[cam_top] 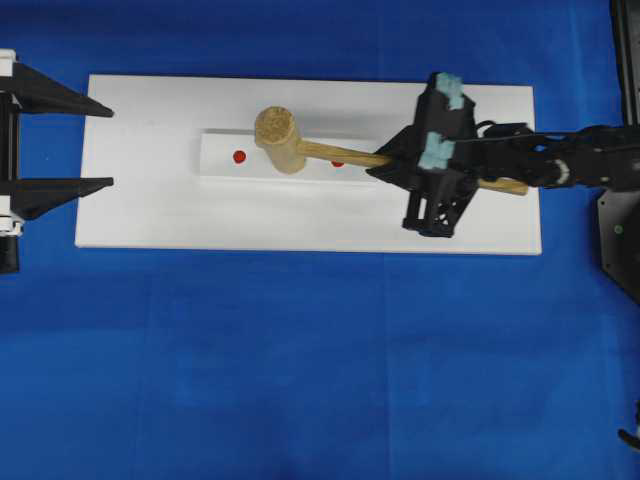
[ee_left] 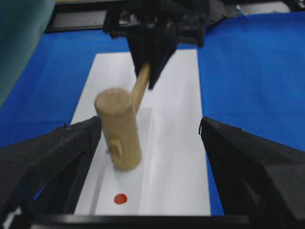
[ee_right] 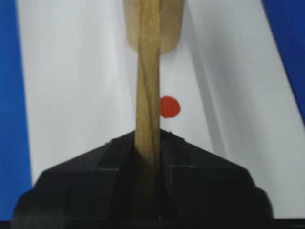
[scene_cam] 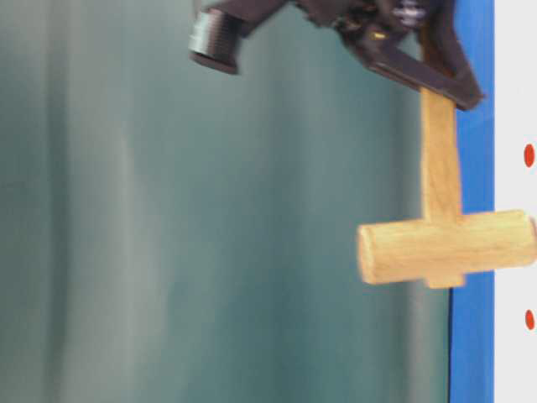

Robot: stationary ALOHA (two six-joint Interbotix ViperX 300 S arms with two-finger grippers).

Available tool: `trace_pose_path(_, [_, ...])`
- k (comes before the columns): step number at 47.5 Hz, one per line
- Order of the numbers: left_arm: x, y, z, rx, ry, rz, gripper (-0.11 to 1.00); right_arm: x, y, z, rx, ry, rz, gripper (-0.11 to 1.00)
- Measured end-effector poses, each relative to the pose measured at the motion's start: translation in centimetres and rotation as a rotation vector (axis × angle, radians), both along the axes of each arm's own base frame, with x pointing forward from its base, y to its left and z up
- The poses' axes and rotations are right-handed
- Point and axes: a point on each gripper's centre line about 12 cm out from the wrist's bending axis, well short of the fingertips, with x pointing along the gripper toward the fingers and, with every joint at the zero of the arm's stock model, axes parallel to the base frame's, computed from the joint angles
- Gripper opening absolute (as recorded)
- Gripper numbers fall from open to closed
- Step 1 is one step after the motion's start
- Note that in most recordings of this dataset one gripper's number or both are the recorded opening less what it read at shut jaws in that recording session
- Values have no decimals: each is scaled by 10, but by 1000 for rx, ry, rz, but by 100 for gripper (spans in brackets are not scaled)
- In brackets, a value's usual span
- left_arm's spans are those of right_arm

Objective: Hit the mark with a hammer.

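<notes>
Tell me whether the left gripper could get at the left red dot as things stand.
Probably yes. The left gripper is open and faces the left red dot across bare white board. The hammer, held by the right gripper, has its head just beyond the dot, so room is tight.

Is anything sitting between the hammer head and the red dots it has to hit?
Nothing visible does. The right gripper holds the hammer by its handle above the white strip. One red mark lies bare left of the head; the other lies beneath the handle.
</notes>
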Motion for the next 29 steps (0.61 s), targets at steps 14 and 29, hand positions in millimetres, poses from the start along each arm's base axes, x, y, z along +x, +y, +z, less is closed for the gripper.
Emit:
trace_pose_path(14, [0, 0, 0, -2, 0, 0, 82, -47, 7, 45, -17, -155, 16, 2])
trace_pose_path(29, [0, 0, 0, -2, 1, 0, 82, -72, 6, 43, -21, -176, 7, 2])
